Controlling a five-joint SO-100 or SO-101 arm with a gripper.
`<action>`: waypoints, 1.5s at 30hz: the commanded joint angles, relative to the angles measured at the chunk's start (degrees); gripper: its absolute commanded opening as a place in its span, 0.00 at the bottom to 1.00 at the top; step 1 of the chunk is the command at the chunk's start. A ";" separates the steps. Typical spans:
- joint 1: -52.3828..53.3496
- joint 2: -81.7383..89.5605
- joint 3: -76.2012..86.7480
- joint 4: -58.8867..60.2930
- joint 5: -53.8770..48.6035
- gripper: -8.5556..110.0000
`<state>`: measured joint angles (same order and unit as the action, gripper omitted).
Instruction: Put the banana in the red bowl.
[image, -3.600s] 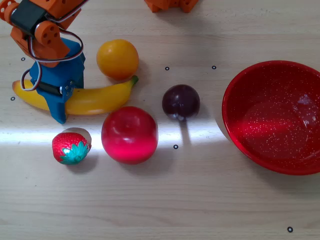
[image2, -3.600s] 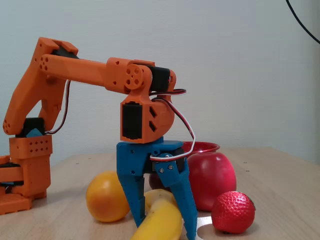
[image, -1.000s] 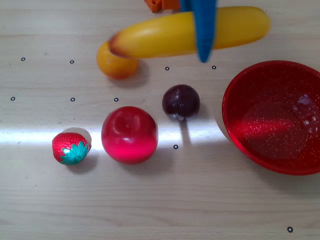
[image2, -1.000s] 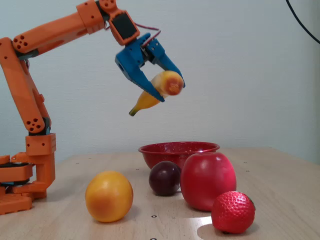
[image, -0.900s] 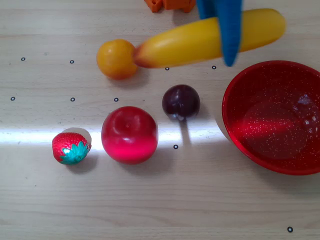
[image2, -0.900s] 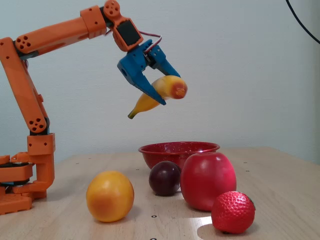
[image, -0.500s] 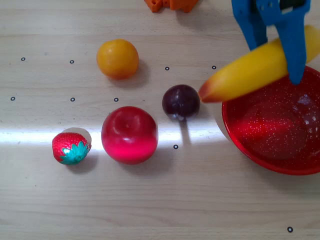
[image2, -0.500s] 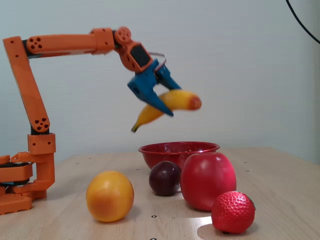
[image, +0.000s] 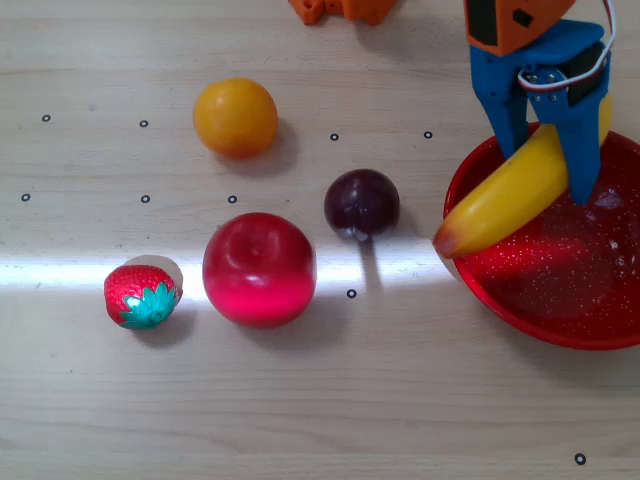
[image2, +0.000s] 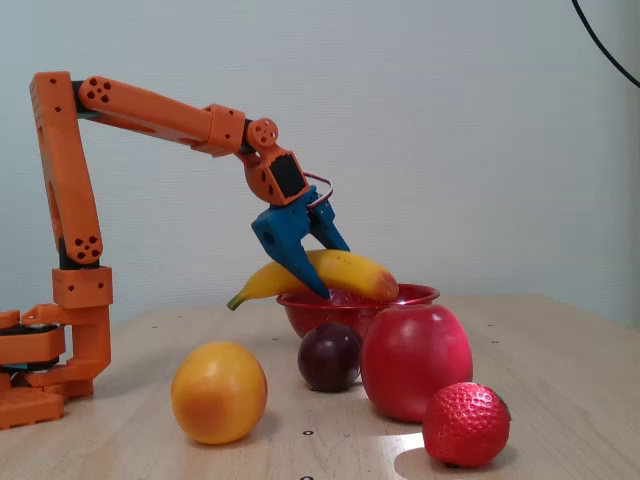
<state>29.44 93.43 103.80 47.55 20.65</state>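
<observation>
I have the banana (image: 510, 193) pinched between the blue fingers of the end effector (image: 548, 160), which is closed across its middle. In the overhead view it lies slantwise over the near-left part of the red bowl (image: 520, 310), its orange-red end poking out past the rim toward the plum (image: 362, 203). In the fixed view the banana (image2: 330, 272) sits just above the rim of the red bowl (image2: 400, 297), green stem end hanging off to the left of it; whether it touches the rim I cannot tell.

I judge this the placing step: the carry is done and the release is what remains. Because both ends overhang the rim, I think letting go here risks the fruit teetering on the edge or tipping out onto the desk (image: 320, 400). So the next move, as I see it, calls for shifting further over the bowl's middle, lowering a little, then spreading the fingers. The apple (image: 259, 268), orange (image: 235, 117) and strawberry (image: 142, 295) sit well apart from the bowl.
</observation>
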 joint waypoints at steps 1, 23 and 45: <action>0.53 2.37 -0.79 -4.57 2.29 0.22; -5.80 6.33 -17.75 12.39 -10.11 0.20; -26.89 34.63 3.96 9.32 -12.83 0.07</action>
<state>4.04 124.01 108.37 59.41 6.77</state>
